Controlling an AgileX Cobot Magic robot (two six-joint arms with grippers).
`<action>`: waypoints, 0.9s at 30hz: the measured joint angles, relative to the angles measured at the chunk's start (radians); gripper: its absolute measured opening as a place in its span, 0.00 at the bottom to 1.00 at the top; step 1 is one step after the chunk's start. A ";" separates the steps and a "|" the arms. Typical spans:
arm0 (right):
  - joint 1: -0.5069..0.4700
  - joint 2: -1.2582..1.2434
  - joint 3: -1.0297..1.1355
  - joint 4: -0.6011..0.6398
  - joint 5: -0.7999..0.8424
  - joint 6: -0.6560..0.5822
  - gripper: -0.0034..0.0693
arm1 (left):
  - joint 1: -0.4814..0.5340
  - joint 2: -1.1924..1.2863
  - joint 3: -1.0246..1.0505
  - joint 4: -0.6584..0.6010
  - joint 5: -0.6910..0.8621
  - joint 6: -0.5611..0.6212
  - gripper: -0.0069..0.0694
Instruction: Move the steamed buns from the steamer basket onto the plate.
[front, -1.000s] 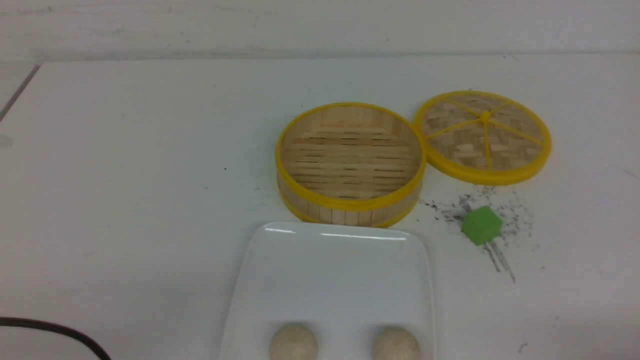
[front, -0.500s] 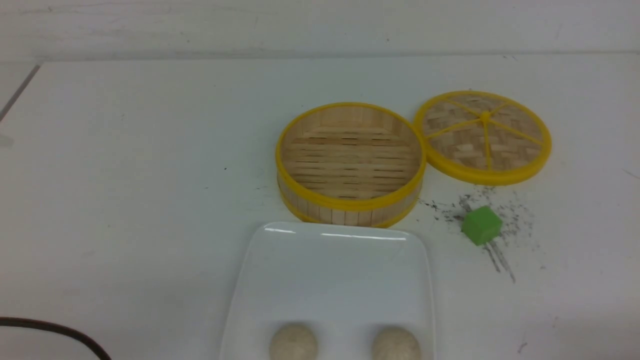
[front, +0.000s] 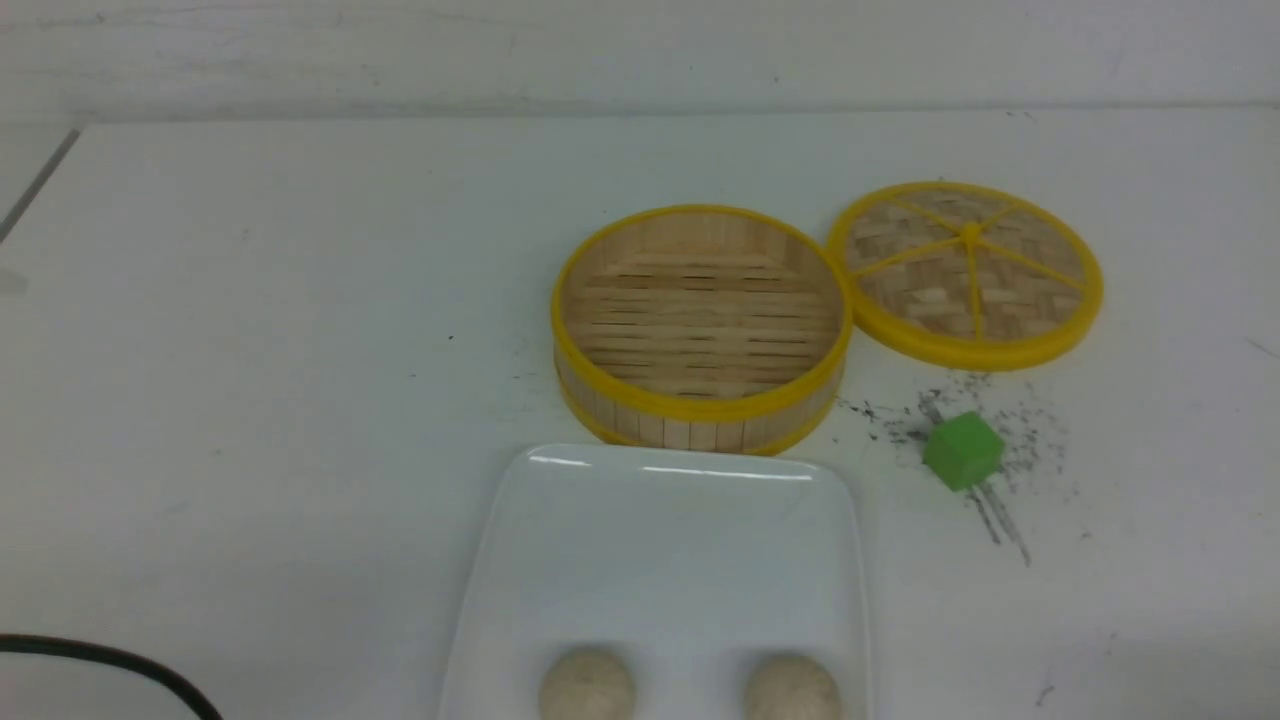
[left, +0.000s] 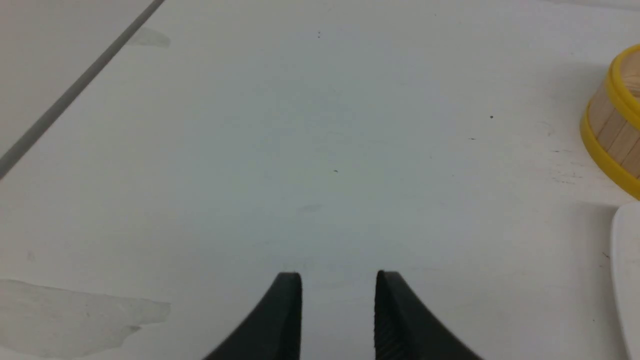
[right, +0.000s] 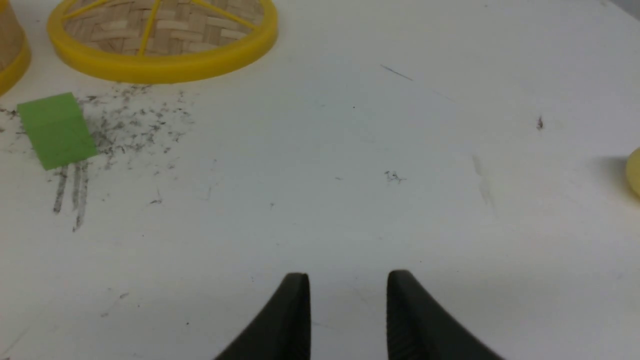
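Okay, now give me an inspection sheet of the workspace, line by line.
Surface: white table, dark smudges near the green cube
Job's things: bamboo basket with no buns in it; two buns on the white plate
Clutter: green cube; woven lid beside basket; yellowish object, cut off
Grippers: left and right open, holding nothing
Cables: black cable, front left
Surroundings: pale wall behind
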 joint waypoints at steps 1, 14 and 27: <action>0.000 0.000 0.000 0.000 0.000 0.000 0.38 | 0.000 0.000 0.000 0.000 0.000 0.000 0.41; 0.000 0.000 0.000 0.000 0.000 0.000 0.38 | 0.000 0.000 0.000 0.016 0.000 0.000 0.41; 0.000 0.000 0.000 0.000 0.000 0.000 0.38 | 0.000 0.000 0.193 -0.001 -0.501 0.008 0.41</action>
